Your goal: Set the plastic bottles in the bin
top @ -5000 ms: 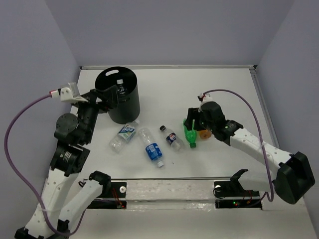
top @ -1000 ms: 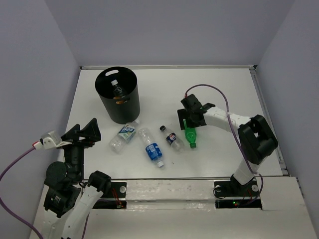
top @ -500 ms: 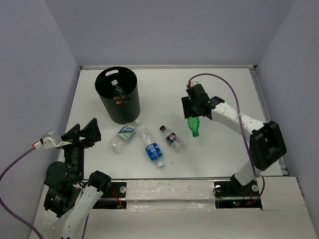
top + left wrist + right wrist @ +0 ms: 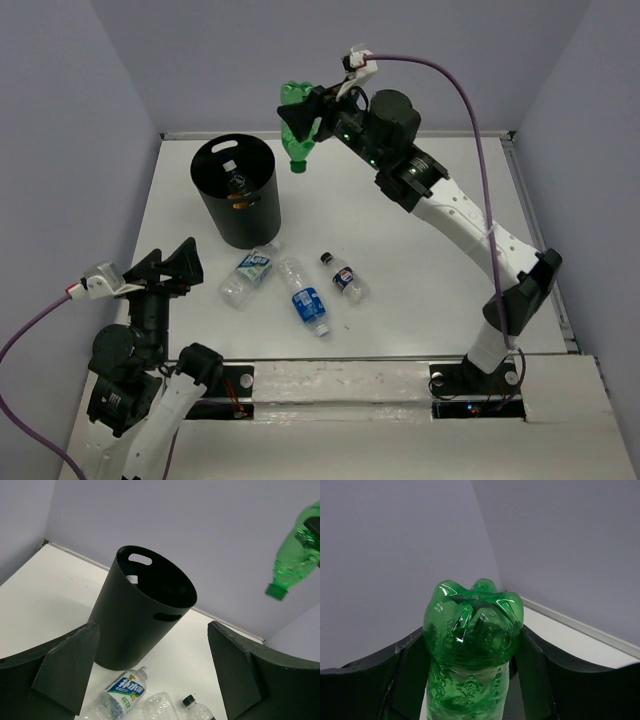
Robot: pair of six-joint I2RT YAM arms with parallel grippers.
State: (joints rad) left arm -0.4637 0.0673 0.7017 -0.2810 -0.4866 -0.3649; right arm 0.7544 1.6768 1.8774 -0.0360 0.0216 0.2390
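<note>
My right gripper (image 4: 308, 118) is shut on the green bottle (image 4: 296, 130) and holds it high, cap down, just right of the black bin (image 4: 238, 192). The green bottle fills the right wrist view (image 4: 472, 655) and shows at the top right of the left wrist view (image 4: 296, 550). A bottle lies inside the bin (image 4: 145, 615). Three bottles lie on the table below the bin: a clear one with a blue-green label (image 4: 248, 272), a clear one with a blue label (image 4: 304, 297) and a dark-capped one (image 4: 345, 277). My left gripper (image 4: 168, 262) is open and empty at the near left.
The white table (image 4: 430, 190) is walled by lavender panels. A raised edge (image 4: 340, 134) runs along the back. The arm bases sit on a white rail (image 4: 340, 380) at the near edge. An orange bottle is in the bin too.
My right arm has lifted the green bottle off the table and swung it up and left, to beside the bin's rim. The left arm has pulled back to the near left.
</note>
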